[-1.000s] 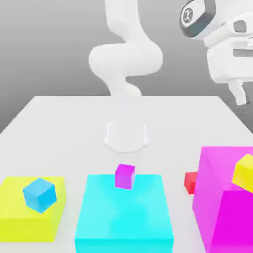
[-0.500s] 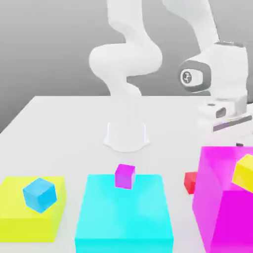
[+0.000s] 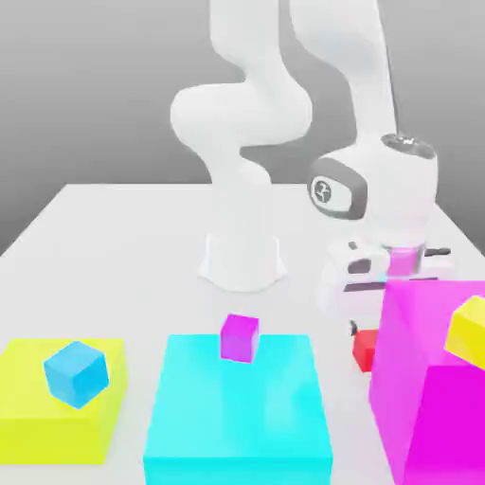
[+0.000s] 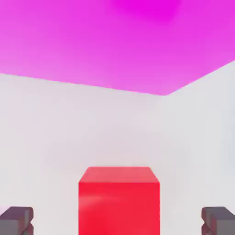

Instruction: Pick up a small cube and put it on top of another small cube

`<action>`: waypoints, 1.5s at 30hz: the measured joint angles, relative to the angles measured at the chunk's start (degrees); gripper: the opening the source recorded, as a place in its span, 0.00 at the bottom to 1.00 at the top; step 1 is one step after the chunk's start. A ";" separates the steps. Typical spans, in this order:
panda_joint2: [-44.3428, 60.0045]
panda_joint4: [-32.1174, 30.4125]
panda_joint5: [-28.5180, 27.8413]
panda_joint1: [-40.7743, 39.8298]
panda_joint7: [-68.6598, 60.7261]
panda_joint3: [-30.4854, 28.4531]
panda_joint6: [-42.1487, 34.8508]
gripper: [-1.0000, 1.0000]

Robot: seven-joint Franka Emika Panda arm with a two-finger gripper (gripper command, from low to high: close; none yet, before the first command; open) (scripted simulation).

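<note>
The gripper [image 4: 117, 221] has its fingers wide apart, with the red cube [image 4: 119, 206] between them, touching neither. Over on the exterior view's right, that cube sits just beside the big magenta block [image 3: 431, 379]. The small magenta cube [image 3: 240, 338] is on the cyan block [image 3: 237, 407], and the blue cube [image 3: 77, 374] on the yellow block [image 3: 57, 426].
</note>
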 joint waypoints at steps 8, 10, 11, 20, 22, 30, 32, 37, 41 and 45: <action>8.30 1.54 -9.07 12.62 7.61 -14.49 6.50 0.50; 9.02 1.59 -9.39 13.56 8.02 -15.43 7.11 0.00; 9.02 1.59 -9.40 13.56 8.04 -15.43 7.12 0.00; 5.44 1.18 -6.78 9.22 5.38 -10.74 4.31 0.00; 3.35 0.77 -3.96 6.83 3.07 -7.74 2.74 0.00; -4.84 -1.53 12.12 3.56 -8.40 0.06 -3.06 0.00; -6.68 -2.18 15.58 4.17 -10.61 0.59 -4.44 0.00; -10.54 -2.63 24.24 5.74 -25.52 -3.25 -8.68 0.00; -13.63 -2.55 27.71 5.97 -38.55 -6.99 -12.42 0.00; -16.89 -2.54 28.14 5.19 -49.61 -10.96 -16.01 0.00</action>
